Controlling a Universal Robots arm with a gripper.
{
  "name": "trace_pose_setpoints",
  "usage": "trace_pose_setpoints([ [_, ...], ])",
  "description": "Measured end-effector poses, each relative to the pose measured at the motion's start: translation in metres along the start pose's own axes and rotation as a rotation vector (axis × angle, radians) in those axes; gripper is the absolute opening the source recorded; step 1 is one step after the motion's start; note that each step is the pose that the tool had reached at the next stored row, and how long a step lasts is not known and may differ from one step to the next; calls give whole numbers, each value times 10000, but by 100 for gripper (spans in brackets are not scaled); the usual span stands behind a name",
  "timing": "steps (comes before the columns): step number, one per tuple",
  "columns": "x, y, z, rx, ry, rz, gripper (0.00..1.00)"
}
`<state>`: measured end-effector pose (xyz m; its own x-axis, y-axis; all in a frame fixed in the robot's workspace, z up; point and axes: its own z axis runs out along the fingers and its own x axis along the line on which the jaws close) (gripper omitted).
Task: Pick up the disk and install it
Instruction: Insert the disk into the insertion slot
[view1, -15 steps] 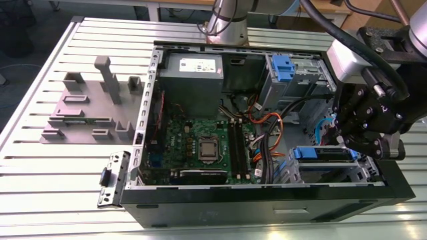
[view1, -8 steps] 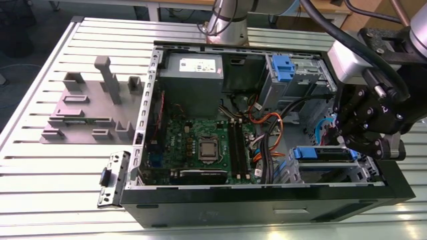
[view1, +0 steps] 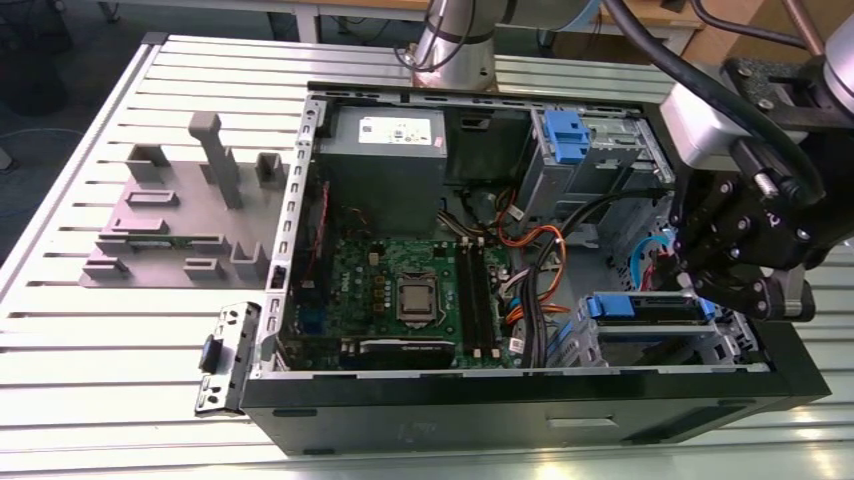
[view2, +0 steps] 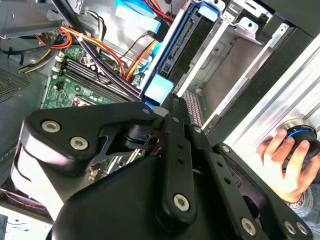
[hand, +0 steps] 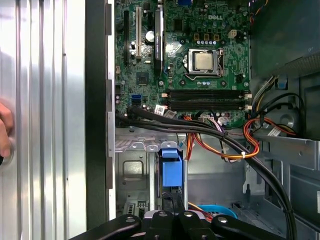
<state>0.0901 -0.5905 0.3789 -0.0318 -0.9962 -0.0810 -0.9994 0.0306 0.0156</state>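
Disk (view1: 649, 308): sits in the drive cage (view1: 667, 345) at the lower right of the exterior view, inside the open computer case (view1: 534, 405). Its blue bracket faces up; in the second wrist view the disk (view2: 182, 47) shows edge-on, a dark slab between blue rails. Judged: a dense, rigid metal body, heavy for its size, with smooth, slippery faces and shock-sensitive insides. The plastic bracket will flex, so take hold across the bracket's stiff end tab (hand: 171, 167) or the side rails, not the label face. Keep it square to the cage or it may bind. Orange and black cables (hand: 220, 142) run just beside the cage. Claw (view1: 727, 268): hangs directly over the cage at the right edge of the exterior view, its tip at the blue tab in both wrist views (view2: 172, 105) (hand: 170, 219). It is shut, but you cannot tell whether it touches the tab.
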Motion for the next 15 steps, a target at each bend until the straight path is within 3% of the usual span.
trace_pose_setpoints([
  [15,0,-56,24,0,3,0,10],
])
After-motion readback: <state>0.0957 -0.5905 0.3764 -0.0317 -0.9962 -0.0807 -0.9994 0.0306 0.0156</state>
